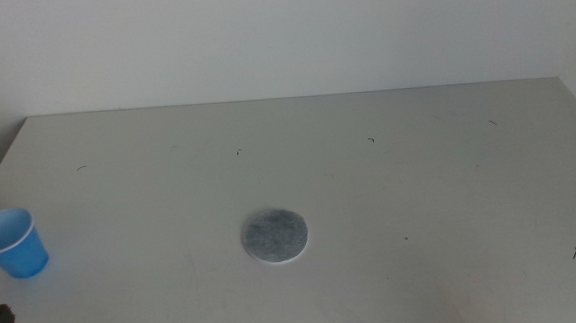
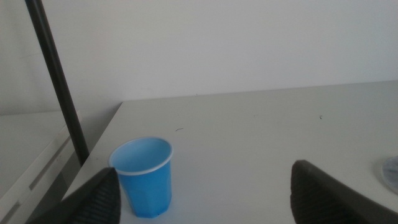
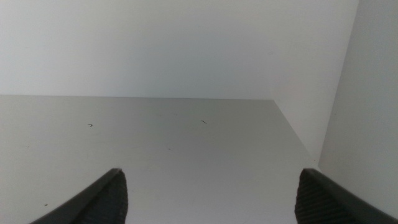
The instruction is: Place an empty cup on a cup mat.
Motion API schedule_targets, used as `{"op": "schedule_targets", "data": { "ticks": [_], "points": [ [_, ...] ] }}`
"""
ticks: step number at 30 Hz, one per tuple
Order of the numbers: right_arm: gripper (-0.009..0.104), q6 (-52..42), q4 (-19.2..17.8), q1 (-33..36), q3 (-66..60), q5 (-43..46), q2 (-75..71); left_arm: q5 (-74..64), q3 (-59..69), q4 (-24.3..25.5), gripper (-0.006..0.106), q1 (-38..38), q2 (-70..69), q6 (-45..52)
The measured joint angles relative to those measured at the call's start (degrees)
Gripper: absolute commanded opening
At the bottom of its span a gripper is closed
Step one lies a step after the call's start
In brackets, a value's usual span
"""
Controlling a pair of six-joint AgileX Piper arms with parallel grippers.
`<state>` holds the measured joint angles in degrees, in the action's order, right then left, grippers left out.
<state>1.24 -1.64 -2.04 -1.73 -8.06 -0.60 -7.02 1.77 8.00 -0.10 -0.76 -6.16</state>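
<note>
middle view high, looking forward and down; wrist views low, near the table [image 1: 419,173]; left shares cup [image 2: 144,175] corner.

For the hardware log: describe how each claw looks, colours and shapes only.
Left claw: two dark, near-black jaws with a matte, finely textured surface and sloping, wedge-like tips. Right claw: the same. No cables, markings or labels show.

You have one cup [image 1: 9,243] and one cup mat [image 1: 275,235] on one table [image 1: 419,173]. Two grippers show: the left gripper [image 2: 202,196] beside the cup, and the right gripper [image 3: 211,196], each with two dark jaws spread wide.
</note>
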Motion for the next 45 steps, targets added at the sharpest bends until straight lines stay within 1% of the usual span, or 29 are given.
{"op": "schedule_targets", "data": {
  "ticks": [2,4,11,22,29,36,45],
  "points": [
    [0.094,0.00,0.00,0.00,0.00,0.00,0.00,-1.78,-0.41,0.00,0.105,0.00,0.00,0.00],
    [0.094,0.00,0.00,0.00,0.00,0.00,0.00,-6.77,-3.19,0.00,0.105,0.00,0.20,-0.50],
    [0.094,0.00,0.00,0.00,0.00,0.00,0.00,-20.62,-20.54,1.85,0.105,0.00,10.80,-0.89],
    [0.094,0.00,0.00,0.00,0.00,0.00,0.00,-31.64,-46.96,5.12,0.105,0.00,28.30,-0.94],
    [0.094,0.00,0.00,0.00,0.00,0.00,0.00,-41.44,-62.61,3.24,0.105,0.00,40.07,-0.94],
    [0.094,0.00,0.00,0.00,0.00,0.00,0.00,-49.51,-72.82,2.34,0.105,0.00,48.10,-2.79],
    [0.094,0.00,0.00,0.00,0.00,0.00,0.00,-55.61,-81.14,5.97,0.105,0.00,58.87,-6.59]
  ]
}}
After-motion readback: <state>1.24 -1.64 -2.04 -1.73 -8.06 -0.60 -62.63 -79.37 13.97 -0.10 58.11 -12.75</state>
